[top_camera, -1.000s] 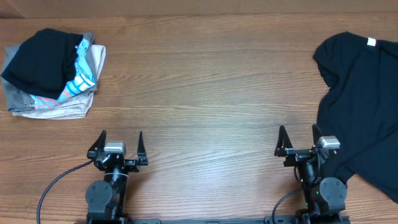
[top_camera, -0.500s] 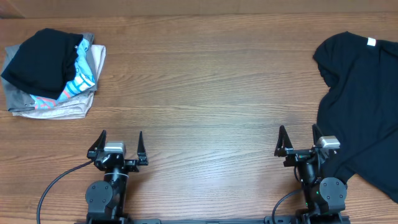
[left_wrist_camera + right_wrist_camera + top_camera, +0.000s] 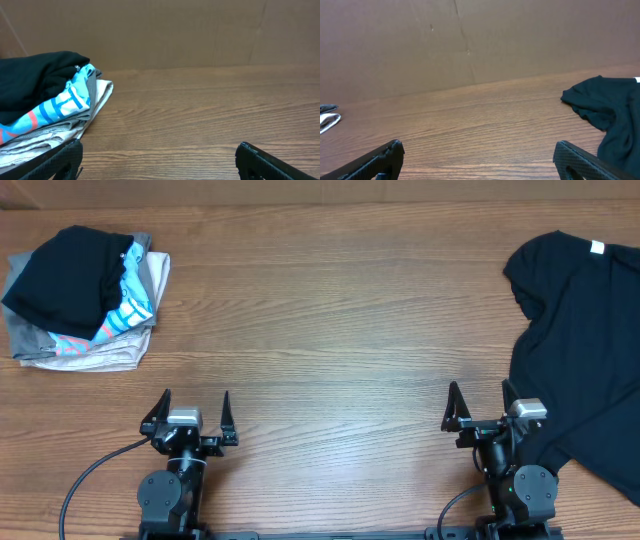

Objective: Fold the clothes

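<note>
A black T-shirt lies spread and rumpled at the table's right side, with a small white tag near its top; its edge shows in the right wrist view as dark cloth. Another black garment tops a pile at the far left, also visible in the left wrist view. My left gripper stands open near the front edge, nothing between its fingers. My right gripper is open too, just left of the spread shirt's lower edge.
The left pile holds folded clothes: a light blue printed piece and beige and grey pieces under the black one. A brown cardboard wall stands behind the wooden table.
</note>
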